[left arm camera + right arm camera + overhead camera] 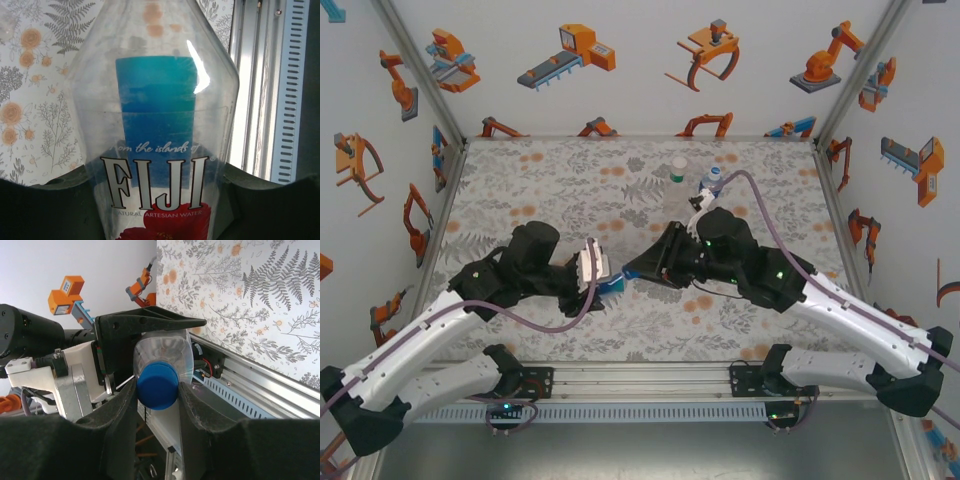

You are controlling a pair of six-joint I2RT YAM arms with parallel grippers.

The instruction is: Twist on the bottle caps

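The right arm's jaws are clamped on a blue cap (157,385), with a dark padded finger (120,415) pressed to each side of it. The cap sits on the neck of a clear bottle (160,125). The left arm's jaws are closed around that bottle's body, gripping it on either side of the white "FIJI" lettering, which stands above a red flower and below a blue panel.

The bottle is held between the two arms, over the near middle of the table (540,190). Its capped end is turned toward the right arm (800,290) and its base toward the left arm (470,300). From above, the two wrists meet nose to nose, and a sliver of blue label shows between them.

Near the far edge of the table, close to the right arm, two more bottles stand upright just beside each other. One is a green-labelled bottle (678,168) and the other, to its right, is a blue-labelled bottle (712,180). Both are too small to tell whether their caps are on.

The table wears a cover printed with ferns and orange flowers. A metal rail (640,385) carrying the arm bases runs along its near edge. White walls (620,60) dotted with orange robot pictures close in the scene.
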